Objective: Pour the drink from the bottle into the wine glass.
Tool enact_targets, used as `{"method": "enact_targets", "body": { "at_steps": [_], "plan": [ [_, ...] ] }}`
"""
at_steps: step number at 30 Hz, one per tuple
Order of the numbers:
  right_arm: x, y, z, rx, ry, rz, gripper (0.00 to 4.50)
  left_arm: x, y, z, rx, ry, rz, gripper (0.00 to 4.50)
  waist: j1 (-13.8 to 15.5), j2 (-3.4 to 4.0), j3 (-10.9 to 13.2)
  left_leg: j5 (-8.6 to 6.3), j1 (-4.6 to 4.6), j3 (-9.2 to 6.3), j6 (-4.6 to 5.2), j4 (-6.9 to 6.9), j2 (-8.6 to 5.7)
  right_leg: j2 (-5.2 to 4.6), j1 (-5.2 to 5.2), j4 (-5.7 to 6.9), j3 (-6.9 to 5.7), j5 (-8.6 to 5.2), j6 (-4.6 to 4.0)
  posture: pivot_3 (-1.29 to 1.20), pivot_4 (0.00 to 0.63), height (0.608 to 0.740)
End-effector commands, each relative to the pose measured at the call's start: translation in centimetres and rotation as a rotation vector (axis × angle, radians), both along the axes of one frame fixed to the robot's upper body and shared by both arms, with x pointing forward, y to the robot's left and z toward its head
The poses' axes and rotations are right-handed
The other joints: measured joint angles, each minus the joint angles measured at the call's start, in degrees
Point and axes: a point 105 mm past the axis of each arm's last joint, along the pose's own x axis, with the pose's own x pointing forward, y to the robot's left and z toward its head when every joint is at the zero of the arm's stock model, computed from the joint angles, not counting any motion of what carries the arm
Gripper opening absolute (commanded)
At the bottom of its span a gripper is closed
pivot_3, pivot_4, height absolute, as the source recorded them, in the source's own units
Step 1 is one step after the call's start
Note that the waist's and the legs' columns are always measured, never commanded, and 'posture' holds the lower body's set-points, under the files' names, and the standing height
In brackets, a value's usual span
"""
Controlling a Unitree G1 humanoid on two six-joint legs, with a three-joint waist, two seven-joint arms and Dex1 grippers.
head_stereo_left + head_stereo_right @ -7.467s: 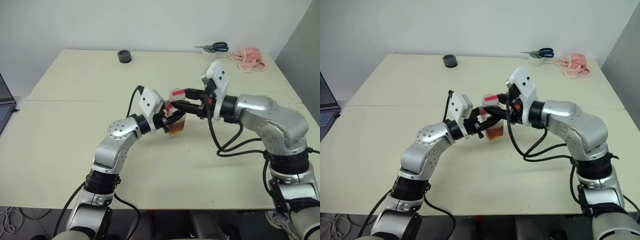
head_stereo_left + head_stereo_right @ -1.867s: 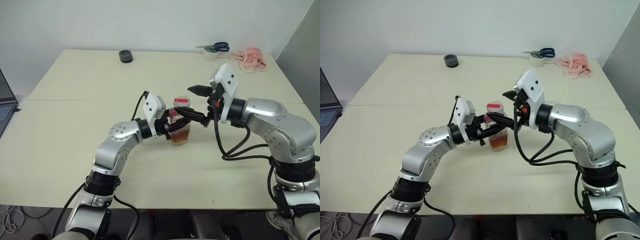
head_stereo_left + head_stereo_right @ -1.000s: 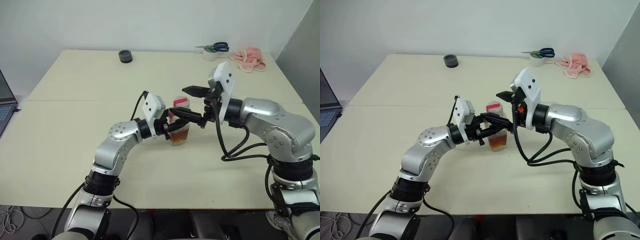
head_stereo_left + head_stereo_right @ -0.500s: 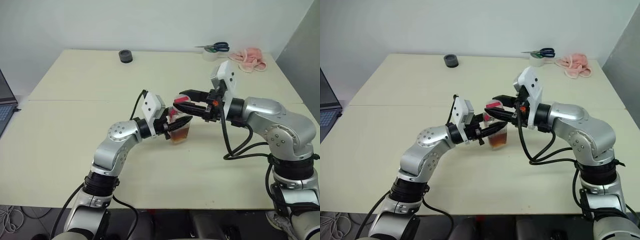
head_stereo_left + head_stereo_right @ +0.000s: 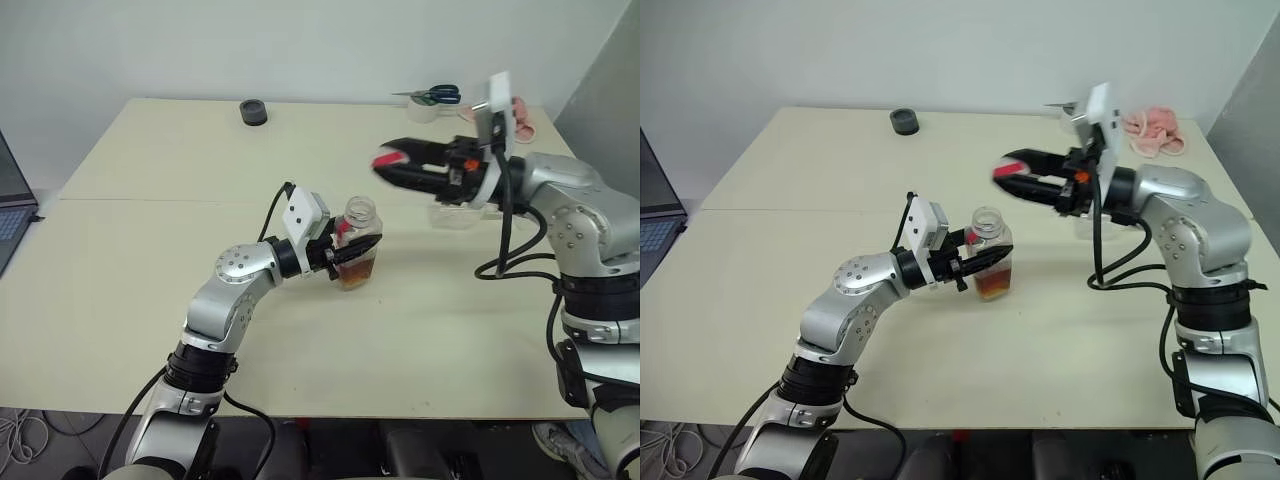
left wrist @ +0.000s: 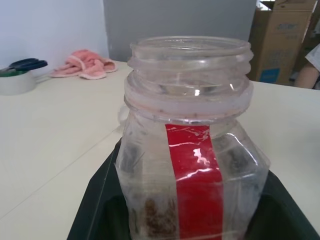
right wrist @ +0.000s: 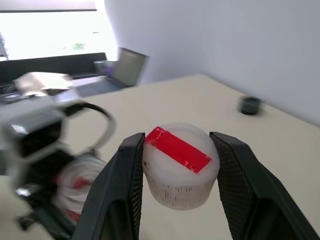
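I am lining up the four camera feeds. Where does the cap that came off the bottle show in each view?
Left eye view: the white round plastic cap with a red strip sits upper right of centre, in the right end effector.
Right eye view: upper middle.
Left wrist view: not in it.
Right wrist view: centre, between the fingers.
Shared landmark: the black round lid.
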Motion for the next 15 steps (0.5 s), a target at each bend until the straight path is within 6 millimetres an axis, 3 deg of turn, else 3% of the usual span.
{"method": "enact_targets", "body": {
  "at_steps": [1,4,8,10,12,15],
  "plan": [
    [0.0,-5.6,-2.6,0.008,0.017,-0.303,1.72,-0.4,0.1,1.6,-0.028,-0.074,0.006,1.78,0.49,0.0,0.0,0.0,-0.05,0.01,0.0,-0.01,-0.01,-0.02,0.01,-0.07,0.01,0.0,0.0,0.0,0.15,0.74],
    [-1.5,-9.6,-4.8,0.044,0.037,-0.509,1.72,-0.5,-0.3,1.7,-0.04,-0.077,-0.008,1.78,0.61,0.05,-0.01,0.0,-0.16,0.12,-0.01,-0.02,-0.01,-0.02,-0.12,-0.07,0.1,0.0,0.03,0.0,0.15,0.74],
    [-3.3,-14.2,-9.7,0.039,0.153,-0.801,1.72,-0.5,-1.0,2.0,-0.056,-0.079,-0.036,1.78,0.55,0.06,-0.02,0.03,-0.19,0.15,-0.06,0.0,-0.01,0.04,-0.2,0.06,0.14,0.01,0.04,0.0,0.15,0.74],
    [-4.2,-15.0,-13.0,0.019,0.242,-0.872,1.72,-0.4,-1.4,2.1,-0.06,-0.078,-0.052,1.78,0.38,0.05,-0.02,0.01,0.03,0.21,-0.01,0.0,-0.08,0.17,-0.09,0.13,0.2,0.01,0.04,0.0,0.15,0.74],
    [-4.4,-14.7,-14.6,0.01,0.285,-0.875,1.72,-0.4,-1.6,2.0,-0.058,-0.076,-0.061,1.78,0.0,0.06,-0.02,0.02,0.26,0.22,0.01,-0.02,-0.14,0.27,0.02,0.27,0.26,0.01,0.03,0.0,0.15,0.74],
    [-4.1,-14.0,-15.6,0.007,0.327,-0.844,2.76,-0.2,-1.6,2.1,-0.056,-0.078,-0.064,1.78,-1.16,0.13,0.01,0.14,0.39,0.36,0.21,-0.03,-0.19,0.3,0.01,0.48,0.46,0.01,0.03,0.0,0.15,0.74]
  ]
}}
